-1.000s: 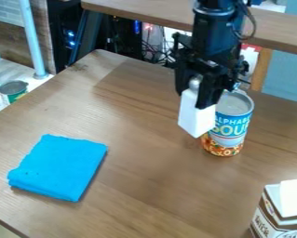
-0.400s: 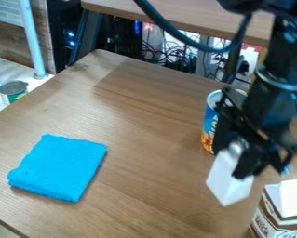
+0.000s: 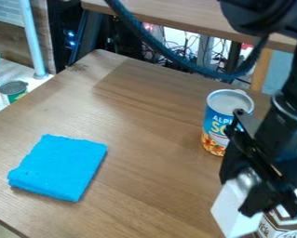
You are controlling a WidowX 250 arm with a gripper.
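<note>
Camera view: a white block sits at the lower right, clamped between the jaws of the black gripper. Its long axis runs steeply downward, its lower end pointing toward the near edge. The block looks smooth, flat-sided and plain, with no print on the faces seen. Beside it, a brown-and-white carton bears lettering; behind, a blue-labelled can with large letters stands upright on the wooden surface.

White block: plain, straight-edged, boxy; grey rounded part at upper end. Held in gripper, tilted, lower end at view's bottom edge. Lies toward 5 o'clock in view, at 6 o'clock from soup can, just beside carton.
</note>
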